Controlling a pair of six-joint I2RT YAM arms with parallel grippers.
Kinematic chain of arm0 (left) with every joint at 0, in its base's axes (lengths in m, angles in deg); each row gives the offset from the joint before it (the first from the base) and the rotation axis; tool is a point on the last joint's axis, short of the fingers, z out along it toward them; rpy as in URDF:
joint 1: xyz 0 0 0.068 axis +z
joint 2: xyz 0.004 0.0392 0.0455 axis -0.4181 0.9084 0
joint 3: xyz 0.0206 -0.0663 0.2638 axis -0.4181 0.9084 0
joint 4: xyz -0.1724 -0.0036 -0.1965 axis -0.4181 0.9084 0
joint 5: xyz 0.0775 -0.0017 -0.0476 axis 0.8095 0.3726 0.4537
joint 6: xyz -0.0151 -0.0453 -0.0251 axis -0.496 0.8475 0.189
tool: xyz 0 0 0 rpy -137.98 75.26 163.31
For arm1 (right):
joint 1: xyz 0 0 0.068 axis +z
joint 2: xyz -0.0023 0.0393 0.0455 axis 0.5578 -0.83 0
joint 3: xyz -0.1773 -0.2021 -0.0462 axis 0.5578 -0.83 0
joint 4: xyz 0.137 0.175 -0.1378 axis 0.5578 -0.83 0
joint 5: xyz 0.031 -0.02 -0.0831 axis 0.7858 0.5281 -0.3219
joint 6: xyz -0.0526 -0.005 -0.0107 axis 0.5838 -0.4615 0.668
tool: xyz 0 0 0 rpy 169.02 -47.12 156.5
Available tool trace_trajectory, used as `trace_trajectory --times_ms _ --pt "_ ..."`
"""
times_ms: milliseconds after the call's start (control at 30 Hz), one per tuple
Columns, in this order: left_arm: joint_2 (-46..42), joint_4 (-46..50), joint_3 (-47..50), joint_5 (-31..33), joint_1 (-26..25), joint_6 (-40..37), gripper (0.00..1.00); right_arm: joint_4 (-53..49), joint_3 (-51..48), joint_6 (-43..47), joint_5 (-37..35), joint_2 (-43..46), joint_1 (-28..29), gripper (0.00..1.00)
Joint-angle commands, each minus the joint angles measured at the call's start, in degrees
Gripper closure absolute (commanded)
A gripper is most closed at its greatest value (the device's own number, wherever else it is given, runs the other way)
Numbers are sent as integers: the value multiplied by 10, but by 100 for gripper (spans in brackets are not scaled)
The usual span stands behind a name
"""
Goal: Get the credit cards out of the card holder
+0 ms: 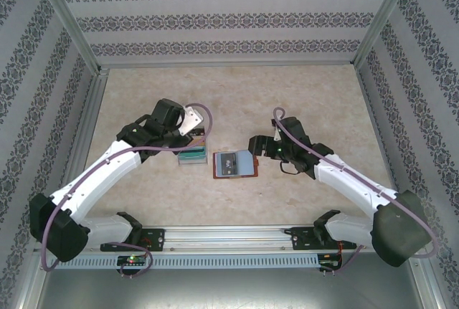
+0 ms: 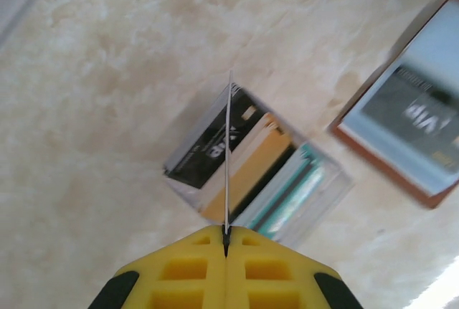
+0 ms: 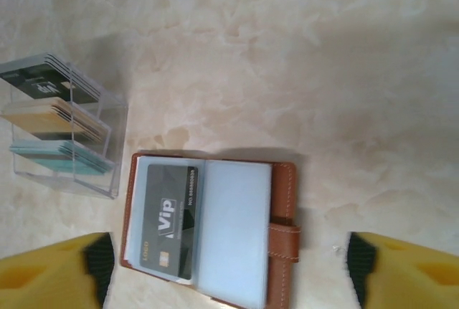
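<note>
**Card extraction: one credit card in the left gripper, one in the card holder**
The credit cards are judged thin, stiff, light and slick, so an exposed edge is the place to pinch. The Vip card sits sleeved in the card holder, spread flat on the desk. The left gripper, pressed together, pinches a pale card edge-on above the clear tray. The right gripper hangs spread wide over the holder, pointing down.
</note>
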Motion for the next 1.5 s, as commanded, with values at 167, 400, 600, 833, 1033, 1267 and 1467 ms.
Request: trace_trajectory --times_ms 167,400,600,833,1033,1267,1467 --pt "68 -81 3 44 8 -260 100 -18 -15 4 -14 26 -16 2" --pt "136 -71 -26 42 8 -310 100 -24 -24 4 -13 36 -29 2" --pt "158 -95 -16 78 8 -330 100 -21 -29 5 -6 34 -39 2" --pt "172 -91 -11 75 8 -334 100 -15 -26 8 2 19 -43 2" --pt "185 -81 -13 75 8 -328 100 -14 -24 11 6 13 -46 2" --pt "211 -98 -18 88 9 -318 92 -12 -29 10 9 14 -50 2" --pt "247 -117 -41 111 11 -293 85 -12 -30 11 10 15 -52 2"
